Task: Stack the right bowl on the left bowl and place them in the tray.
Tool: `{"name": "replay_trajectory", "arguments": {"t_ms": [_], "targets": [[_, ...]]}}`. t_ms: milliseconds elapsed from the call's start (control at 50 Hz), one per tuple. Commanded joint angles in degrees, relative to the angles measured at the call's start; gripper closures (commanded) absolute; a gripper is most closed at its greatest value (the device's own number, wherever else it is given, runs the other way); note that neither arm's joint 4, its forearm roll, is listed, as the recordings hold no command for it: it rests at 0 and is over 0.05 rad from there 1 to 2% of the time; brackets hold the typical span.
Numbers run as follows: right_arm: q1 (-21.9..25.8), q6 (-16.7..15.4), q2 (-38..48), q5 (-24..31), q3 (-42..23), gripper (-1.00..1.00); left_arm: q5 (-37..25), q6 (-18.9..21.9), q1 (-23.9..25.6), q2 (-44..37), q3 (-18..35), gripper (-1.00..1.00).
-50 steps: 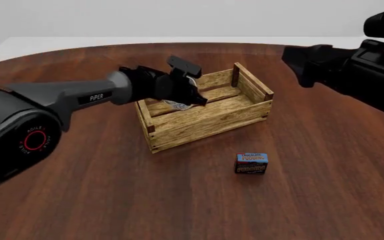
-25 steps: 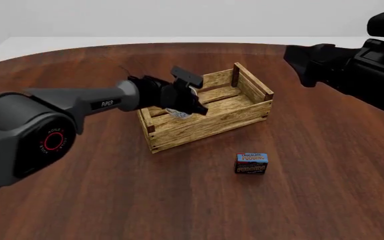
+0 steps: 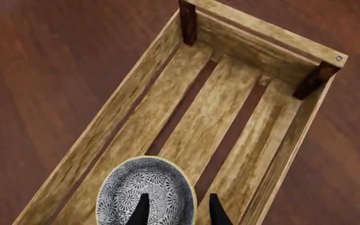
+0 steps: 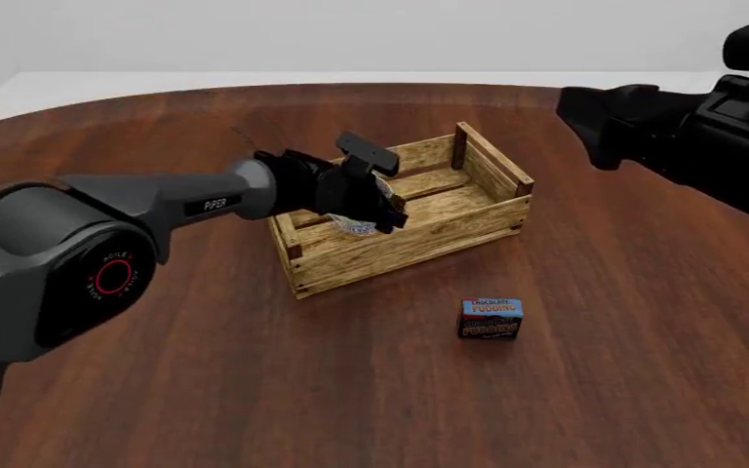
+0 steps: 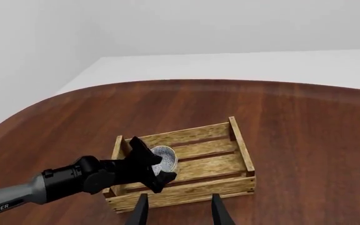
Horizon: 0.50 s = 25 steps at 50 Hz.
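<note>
We log "PIPER" in white capitals on the grey forearm link of the left arm in the front view, and again near the picture's edge on the same arm in the right wrist view. The red ring on that arm's base joint carries small lettering, possibly "AGILEX", too fine for us to confirm. The pudding box bears "PUDDING"; the smaller line above it, perhaps "CHOCOLATE", is blurred.

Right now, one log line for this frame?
left gripper: open astride bowl rim, over tray | right gripper: open, clear of tray | pudding box: on table
</note>
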<state>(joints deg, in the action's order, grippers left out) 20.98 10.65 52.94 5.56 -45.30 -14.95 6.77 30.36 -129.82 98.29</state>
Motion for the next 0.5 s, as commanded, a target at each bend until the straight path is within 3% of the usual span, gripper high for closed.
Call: {"name": "replay_trajectory", "arguments": {"t_ms": [20, 300, 500], "targets": [[-0.02, 0.06, -0.29, 0.17, -0.02, -1.0, -0.26, 0.09, 0.76, 0.14, 0.2, -1.0], [0.07, 0.0, -0.47, 0.38, -0.11, -1.0, -0.64, -0.16, 0.91, 2.39, -0.46, -1.0], [0.17, -0.1, -0.52, 0.45, -0.12, -1.0, 1.06, -1.37, 1.13, 9.67, -5.2, -1.0]]}}
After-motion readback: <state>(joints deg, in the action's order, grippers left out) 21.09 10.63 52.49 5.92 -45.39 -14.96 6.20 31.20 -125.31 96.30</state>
